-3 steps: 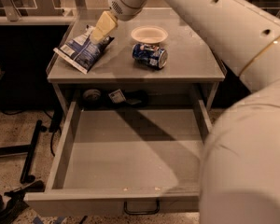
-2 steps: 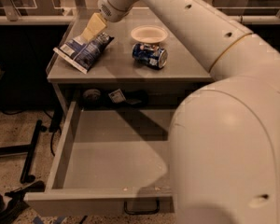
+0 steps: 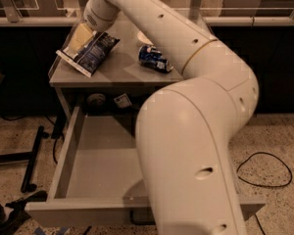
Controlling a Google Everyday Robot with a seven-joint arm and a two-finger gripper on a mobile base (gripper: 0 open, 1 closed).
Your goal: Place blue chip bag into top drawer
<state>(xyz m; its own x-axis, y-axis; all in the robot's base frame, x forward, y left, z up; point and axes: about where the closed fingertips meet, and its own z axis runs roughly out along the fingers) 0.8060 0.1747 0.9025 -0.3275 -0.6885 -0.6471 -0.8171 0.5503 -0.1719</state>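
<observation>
The blue chip bag (image 3: 89, 53) lies flat on the grey tabletop (image 3: 120, 72), at its left side. My gripper (image 3: 80, 37) is at the bag's upper left corner, right over it or touching it; I cannot tell which. The top drawer (image 3: 95, 166) is pulled open below the tabletop. Its bare grey bottom shows on the left, and my arm (image 3: 196, 131) hides its right half.
A blue drink can (image 3: 155, 59) lies on its side in the middle of the tabletop. A white bowl (image 3: 143, 36) behind it is mostly hidden by the arm. Small items (image 3: 121, 101) sit in the shelf gap above the drawer. A black stand (image 3: 32, 155) and cables lie on the floor.
The gripper has moved left and down to the bag's upper left corner. The arm has swung closer and now covers the bowl and the drawer's right half.
</observation>
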